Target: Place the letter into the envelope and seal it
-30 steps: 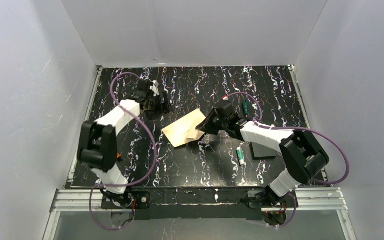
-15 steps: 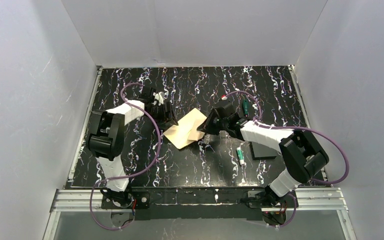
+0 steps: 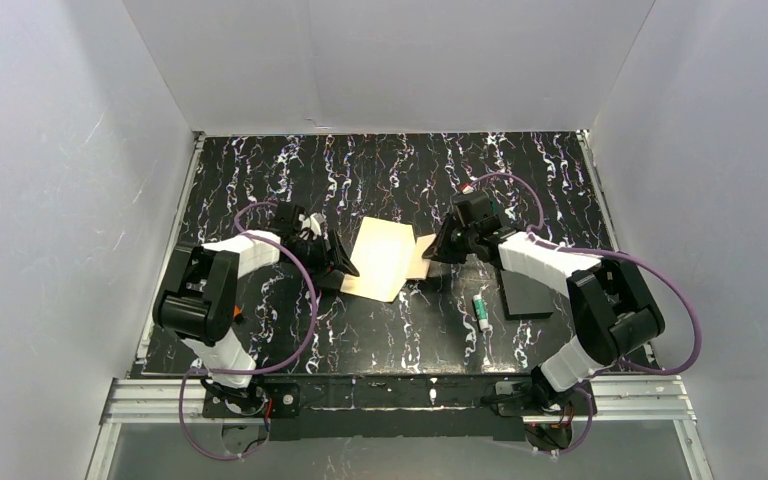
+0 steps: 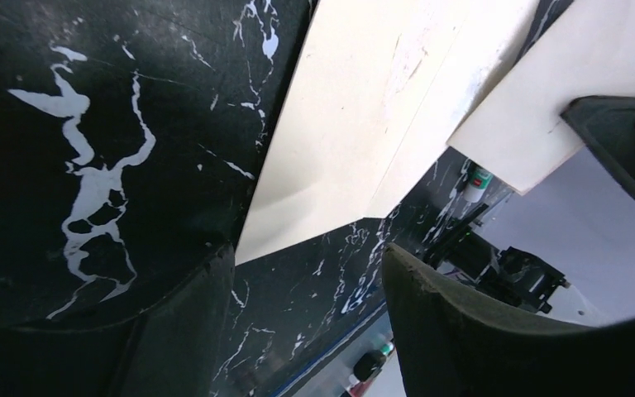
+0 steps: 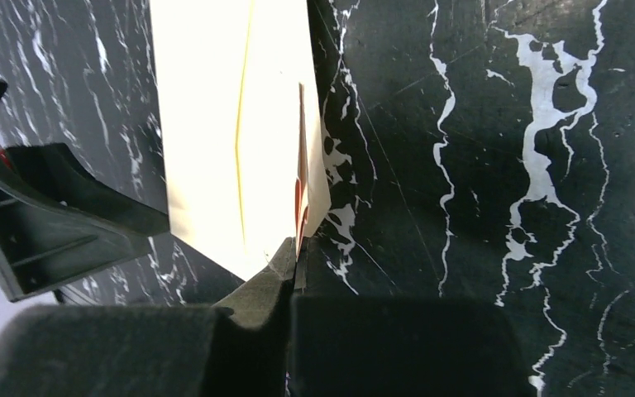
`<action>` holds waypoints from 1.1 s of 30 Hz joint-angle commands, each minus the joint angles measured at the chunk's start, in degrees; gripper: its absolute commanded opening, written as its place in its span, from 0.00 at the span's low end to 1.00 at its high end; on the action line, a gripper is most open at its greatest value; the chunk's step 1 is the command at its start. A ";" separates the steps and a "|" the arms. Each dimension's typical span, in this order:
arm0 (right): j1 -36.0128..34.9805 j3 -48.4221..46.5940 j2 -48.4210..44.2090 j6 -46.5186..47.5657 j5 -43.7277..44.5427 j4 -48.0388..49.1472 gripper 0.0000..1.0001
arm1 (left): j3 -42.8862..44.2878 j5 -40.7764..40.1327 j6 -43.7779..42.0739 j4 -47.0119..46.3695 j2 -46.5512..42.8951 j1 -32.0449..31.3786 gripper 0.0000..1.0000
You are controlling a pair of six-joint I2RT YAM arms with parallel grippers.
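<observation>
The envelope (image 3: 380,258), a pale cream oblong, lies flat mid-table; in the right wrist view a thin yellow line runs along the envelope (image 5: 215,116). A darker tan strip of the letter (image 3: 422,257) sticks out past its right edge. My right gripper (image 3: 440,250) is shut on that edge, pinching the paper corner (image 5: 296,248). My left gripper (image 3: 336,263) stands open at the envelope's left edge. From the left wrist, the envelope's near corner (image 4: 252,244) lies just ahead of the gripper (image 4: 306,252), with bare table between its fingers.
A green glue stick with white ends lies right of centre. A black block (image 3: 526,300) sits next to it under the right forearm. White walls close in the marbled black table (image 3: 400,330) on three sides.
My left arm has swung in from the back left to the envelope's left edge, jaws narrowing a little. The right gripper has drawn the papers rightward and turned them.
</observation>
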State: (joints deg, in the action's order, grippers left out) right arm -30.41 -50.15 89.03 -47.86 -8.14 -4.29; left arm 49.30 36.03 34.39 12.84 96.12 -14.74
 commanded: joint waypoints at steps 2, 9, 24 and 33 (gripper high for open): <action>0.48 -2.25 -0.23 8.10 -3.79 -1.82 0.01 | -4.82 3.12 5.20 -7.03 -2.38 -0.54 0.64; 0.53 -1.25 1.41 4.80 -6.23 3.51 0.01 | -5.87 2.58 5.05 -6.81 -2.38 -0.58 0.60; -0.99 -3.89 14.79 5.32 -4.11 17.18 0.01 | 2.13 -2.56 -1.10 3.97 1.94 -0.56 0.44; -6.02 -7.06 17.99 6.40 -3.12 14.30 0.01 | 4.10 -1.03 -1.32 3.77 4.31 -0.61 0.44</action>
State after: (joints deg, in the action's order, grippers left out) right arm -34.06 -53.41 105.38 -43.29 -12.51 10.76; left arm 51.96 34.81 34.46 14.70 99.35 -15.18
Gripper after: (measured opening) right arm 0.031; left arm 0.442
